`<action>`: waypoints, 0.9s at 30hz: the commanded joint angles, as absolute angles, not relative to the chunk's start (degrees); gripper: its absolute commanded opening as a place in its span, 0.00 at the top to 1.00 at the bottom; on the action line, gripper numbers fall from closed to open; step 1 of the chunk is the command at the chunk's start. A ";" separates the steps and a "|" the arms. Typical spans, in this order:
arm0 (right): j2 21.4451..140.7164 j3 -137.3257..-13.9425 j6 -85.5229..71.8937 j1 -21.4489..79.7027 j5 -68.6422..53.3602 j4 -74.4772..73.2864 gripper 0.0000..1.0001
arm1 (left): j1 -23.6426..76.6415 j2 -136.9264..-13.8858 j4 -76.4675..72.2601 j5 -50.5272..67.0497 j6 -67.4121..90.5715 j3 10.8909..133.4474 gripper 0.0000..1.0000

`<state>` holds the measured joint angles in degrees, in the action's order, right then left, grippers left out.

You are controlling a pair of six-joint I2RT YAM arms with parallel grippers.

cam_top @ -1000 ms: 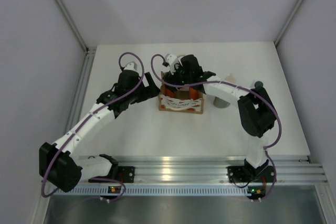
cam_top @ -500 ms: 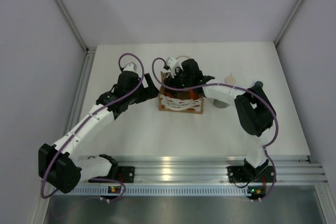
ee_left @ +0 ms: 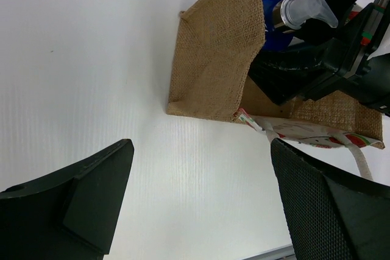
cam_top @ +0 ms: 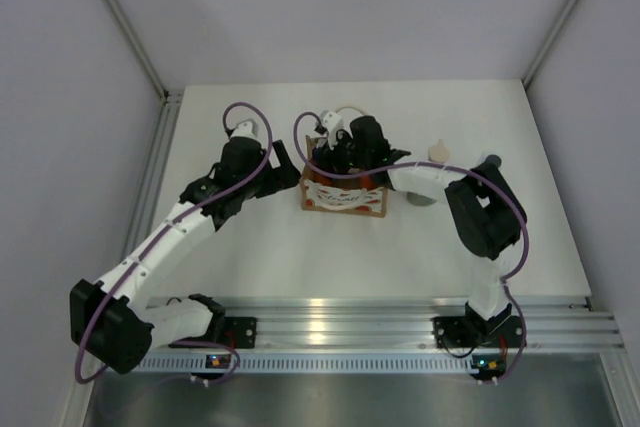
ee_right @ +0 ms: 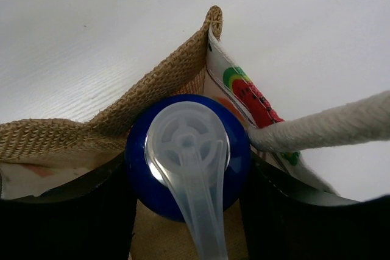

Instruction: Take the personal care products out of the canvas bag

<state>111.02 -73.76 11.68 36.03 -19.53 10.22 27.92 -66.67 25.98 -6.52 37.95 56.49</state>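
Observation:
The canvas bag stands mid-table, tan burlap with a red-and-white front. Inside it is a blue bottle with a silver collar and clear pump head, also showing in the left wrist view. My right gripper reaches down into the bag from above. Its black fingers press both sides of that blue bottle. Orange shows in the bag's right end. My left gripper hangs open just left of the bag, holding nothing. A grey-green bottle with a beige cap sits on the table right of the bag.
A white rope handle crosses beside the right fingers. The right arm's forearm spans over the grey-green bottle. A metal rail runs along the near table edge, and white walls close in the table's sides and back.
The right gripper's jaws have narrowed onto the blue bottle inside the bag, and its wrist has shifted slightly. The left arm has stayed put, open.

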 commanded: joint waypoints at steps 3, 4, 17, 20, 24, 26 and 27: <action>106.79 -73.21 11.16 35.42 -22.67 17.14 1.00 | 28.12 -64.69 24.34 -7.21 37.35 55.81 0.02; 105.92 -73.21 11.16 35.42 -22.76 17.14 1.00 | 28.12 -64.51 24.35 -7.21 37.27 55.81 0.02; 102.31 -72.42 11.16 35.07 -24.08 18.81 1.00 | 28.12 -63.37 24.35 -7.47 37.00 55.28 0.02; 101.87 -71.90 10.90 34.89 -24.17 19.86 1.00 | 28.12 -63.37 24.52 -7.56 36.91 55.37 0.02; 100.90 -71.46 10.55 34.72 -24.08 20.13 1.00 | 28.12 -63.28 24.70 -7.91 36.83 55.55 0.02; 99.94 -71.37 10.55 34.72 -24.08 20.04 1.00 | 28.12 -63.28 24.79 -8.00 36.83 55.63 0.02; 99.50 -71.45 10.63 34.72 -24.00 19.52 1.00 | 28.04 -63.28 24.79 -8.09 36.83 55.55 0.02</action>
<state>105.82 -70.08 10.87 35.38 -21.19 11.11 27.92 -64.71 26.02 -7.01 37.54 55.59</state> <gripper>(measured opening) 0.562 0.983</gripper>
